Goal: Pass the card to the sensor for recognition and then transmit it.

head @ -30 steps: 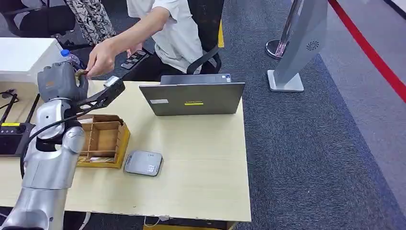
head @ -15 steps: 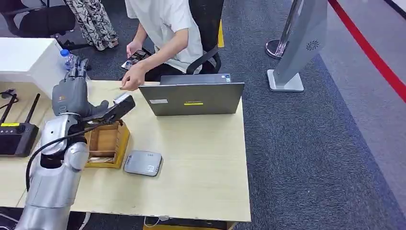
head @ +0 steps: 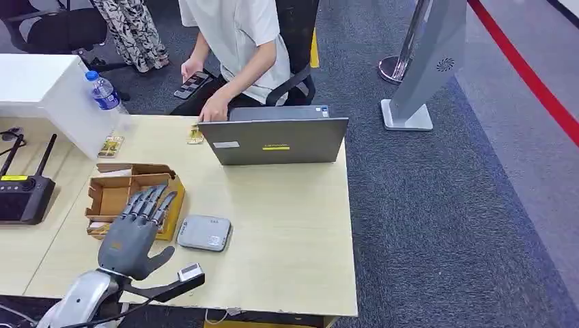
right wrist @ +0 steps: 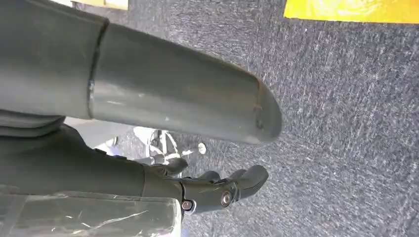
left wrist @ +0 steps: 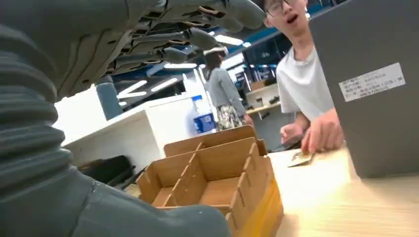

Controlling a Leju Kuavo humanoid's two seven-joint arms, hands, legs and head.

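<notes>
The left hand (head: 133,236) is seen low at the near left of the pale wooden table (head: 287,225), palm down, dark fingers (head: 151,203) spread apart and stretched toward the far side, thumb out to the right; nothing is held. The fingertips lie over the right half of the brown cardboard divider box with a yellow base (head: 130,198). In the left wrist view the fingers (left wrist: 188,37) are fanned above the same box (left wrist: 212,173).

The right hand (right wrist: 217,190) is seen in the right wrist view against dark grey carpet (right wrist: 346,98), fingers open and extended; no object is visible in it.

The small yellowish card (head: 196,135) lies flat on the table at the far side, just left of the grey open laptop (head: 276,140), under the fingertips of a seated person's hand (head: 215,109). Its long axis appears to run near-to-far; print direction cannot be told. In the left wrist view the card (left wrist: 300,158) is touched by the person's hand (left wrist: 321,136).

A second small card (head: 110,145) lies further left, beside the white block (head: 41,85). The grey square card sensor (head: 204,232) sits flat just right of the divider box, near the left hand's thumb. A clear water bottle with a blue cap (head: 104,92) stands at the far left. A black radio unit with antennas (head: 24,195) sits at the left edge.
</notes>
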